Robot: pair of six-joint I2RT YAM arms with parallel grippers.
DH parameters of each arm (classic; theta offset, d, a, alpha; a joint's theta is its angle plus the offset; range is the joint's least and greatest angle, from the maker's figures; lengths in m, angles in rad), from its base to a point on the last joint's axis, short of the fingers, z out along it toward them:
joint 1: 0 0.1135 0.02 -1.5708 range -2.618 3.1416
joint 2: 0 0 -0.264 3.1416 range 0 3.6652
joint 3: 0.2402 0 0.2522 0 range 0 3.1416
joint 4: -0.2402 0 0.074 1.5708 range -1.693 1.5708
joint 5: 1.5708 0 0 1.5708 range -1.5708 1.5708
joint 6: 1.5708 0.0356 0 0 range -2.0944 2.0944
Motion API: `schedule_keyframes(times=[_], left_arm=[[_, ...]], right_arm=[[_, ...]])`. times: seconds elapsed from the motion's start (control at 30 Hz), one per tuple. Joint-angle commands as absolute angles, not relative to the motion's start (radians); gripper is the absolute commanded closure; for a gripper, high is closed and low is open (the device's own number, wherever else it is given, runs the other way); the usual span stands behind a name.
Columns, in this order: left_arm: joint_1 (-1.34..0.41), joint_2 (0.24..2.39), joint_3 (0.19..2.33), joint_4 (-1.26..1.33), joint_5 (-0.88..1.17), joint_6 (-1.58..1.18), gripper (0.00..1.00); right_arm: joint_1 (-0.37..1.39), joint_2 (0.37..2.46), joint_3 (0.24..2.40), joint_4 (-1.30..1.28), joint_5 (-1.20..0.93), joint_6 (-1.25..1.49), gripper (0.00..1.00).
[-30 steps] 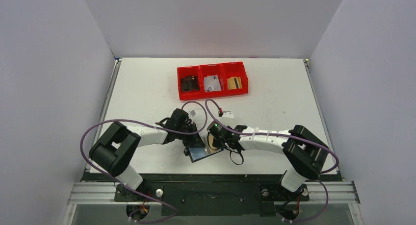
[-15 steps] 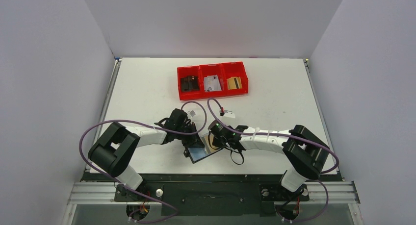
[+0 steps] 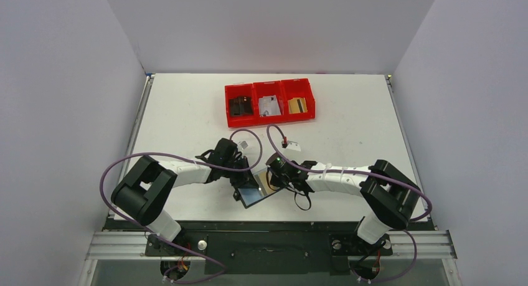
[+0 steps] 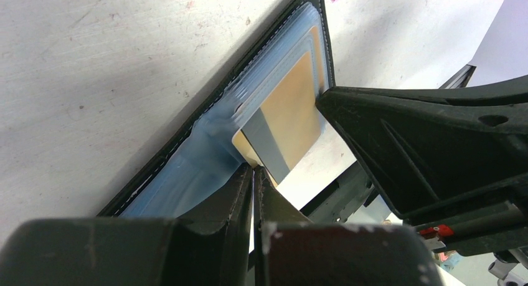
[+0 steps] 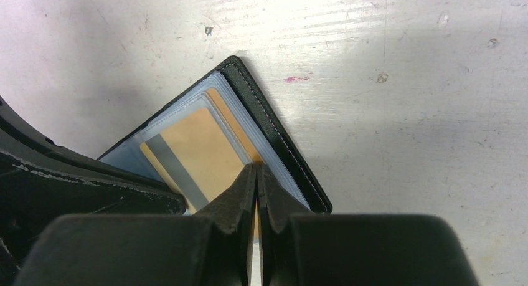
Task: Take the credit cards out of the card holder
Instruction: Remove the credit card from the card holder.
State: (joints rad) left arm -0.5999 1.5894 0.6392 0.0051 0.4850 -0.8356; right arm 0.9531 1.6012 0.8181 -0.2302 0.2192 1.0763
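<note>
L claw [image 4: 254, 171], R claw [image 5: 256, 168] pressed together at card holder [image 5: 281, 144]; L maybe pinching gold card [image 5: 200, 147]

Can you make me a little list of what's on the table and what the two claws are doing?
Holder: black folding card holder, open on the white table, clear sleeves showing
Card: gold card with a grey stripe, partly out of a sleeve
Left claw: shut, seems to pinch the gold card's edge
Right claw: shut, seems to pinch the holder's sleeve
Far side: three red plastic bins, something in each
</note>
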Motion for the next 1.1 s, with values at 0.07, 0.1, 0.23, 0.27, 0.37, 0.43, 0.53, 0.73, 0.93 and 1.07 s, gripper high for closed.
schedule_keyframes(times=[0.07,0.1,0.23,0.27,0.37,0.43,0.53,0.73,0.93,1.07], left_arm=[[-0.586,1.555,0.630,-0.056,0.506,-0.797,1.00],[-0.586,1.554,0.628,-0.059,0.505,-0.797,1.00],[-0.584,1.550,0.621,-0.059,0.506,-0.797,1.00],[-0.583,1.549,0.621,-0.060,0.506,-0.796,1.00],[-0.580,1.546,0.620,-0.069,0.501,-0.797,1.00],[-0.577,1.546,0.617,-0.073,0.500,-0.796,1.00],[-0.573,1.543,0.614,-0.082,0.495,-0.794,1.00],[-0.554,1.542,0.617,-0.126,0.465,-0.782,1.00],[-0.545,1.536,0.638,-0.191,0.422,-0.756,1.00],[-0.543,1.534,0.646,-0.212,0.406,-0.747,1.00]], right_arm=[[0.921,1.655,0.742,-0.355,0.249,1.075,1.00],[0.919,1.655,0.740,-0.356,0.251,1.075,1.00],[0.916,1.653,0.736,-0.353,0.251,1.077,1.00],[0.916,1.653,0.735,-0.353,0.251,1.077,1.00],[0.914,1.653,0.734,-0.353,0.251,1.077,1.00],[0.912,1.654,0.731,-0.351,0.251,1.077,1.00],[0.912,1.652,0.729,-0.346,0.249,1.075,1.00],[0.911,1.648,0.723,-0.340,0.248,1.073,1.00],[0.903,1.638,0.712,-0.337,0.249,1.075,1.00],[0.899,1.635,0.713,-0.337,0.248,1.073,1.00]])
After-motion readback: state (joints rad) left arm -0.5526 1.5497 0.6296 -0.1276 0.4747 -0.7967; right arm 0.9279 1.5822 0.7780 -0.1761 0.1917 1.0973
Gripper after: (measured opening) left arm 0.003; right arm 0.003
